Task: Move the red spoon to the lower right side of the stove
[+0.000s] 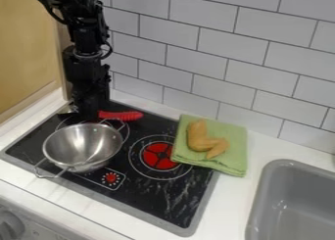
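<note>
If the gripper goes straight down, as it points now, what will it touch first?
Probably the red spoon or the black stove top just behind the steel pot; how deep the gripper hangs is unclear.

The top edge is cutting off the black arm (86, 33), and the dark gripper (80, 109) is blending into the black stove (140, 190) at far left, its outline blurring. The red spoon (124, 116) is losing its left end from sight at the gripper. The metal pan (82, 146) is covering much of the left burner ring (128, 131). On the right, the yellow item (200, 142), its kind staying unclear, is hiding part of the green cloth (232, 164). The picture's edges are cropping the sink (260, 190) at near right and the gray knob (9, 227) at near left.
</note>
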### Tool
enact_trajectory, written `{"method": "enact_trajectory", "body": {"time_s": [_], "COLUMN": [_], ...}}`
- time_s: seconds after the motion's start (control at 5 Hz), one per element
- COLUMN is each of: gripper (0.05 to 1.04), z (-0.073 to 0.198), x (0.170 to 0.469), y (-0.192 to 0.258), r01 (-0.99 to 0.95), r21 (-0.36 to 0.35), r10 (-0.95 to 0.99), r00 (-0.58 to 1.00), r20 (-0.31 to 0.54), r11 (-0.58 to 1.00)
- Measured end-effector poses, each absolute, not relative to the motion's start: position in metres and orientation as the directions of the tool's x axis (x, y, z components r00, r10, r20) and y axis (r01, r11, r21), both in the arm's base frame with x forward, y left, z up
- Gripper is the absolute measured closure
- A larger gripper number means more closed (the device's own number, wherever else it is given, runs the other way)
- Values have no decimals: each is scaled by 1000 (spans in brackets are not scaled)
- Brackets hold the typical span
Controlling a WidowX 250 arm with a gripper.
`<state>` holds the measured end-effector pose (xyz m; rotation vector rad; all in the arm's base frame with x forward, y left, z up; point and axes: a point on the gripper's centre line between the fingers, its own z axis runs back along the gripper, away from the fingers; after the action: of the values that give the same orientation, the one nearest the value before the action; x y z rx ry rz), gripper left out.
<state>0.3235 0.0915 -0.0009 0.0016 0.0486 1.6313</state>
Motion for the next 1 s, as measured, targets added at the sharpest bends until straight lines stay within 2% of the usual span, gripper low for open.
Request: {"method": "enact_trajectory", "body": {"time_s": [0.2,0.4,0.8,1.0], "gripper": [793,810,810,810], "z": [0,2,21,47], "x": [324,324,341,351], "y": [89,90,87,88], "r01": [-997,-996,-995,-995], "r21": [31,45,13,-61], "r10": [997,996,992,994], "r00": [-68,-79,-95,-79], "r20": [-47,-43,-83,-75], "r11": [-66,-77,-95,-84]}}
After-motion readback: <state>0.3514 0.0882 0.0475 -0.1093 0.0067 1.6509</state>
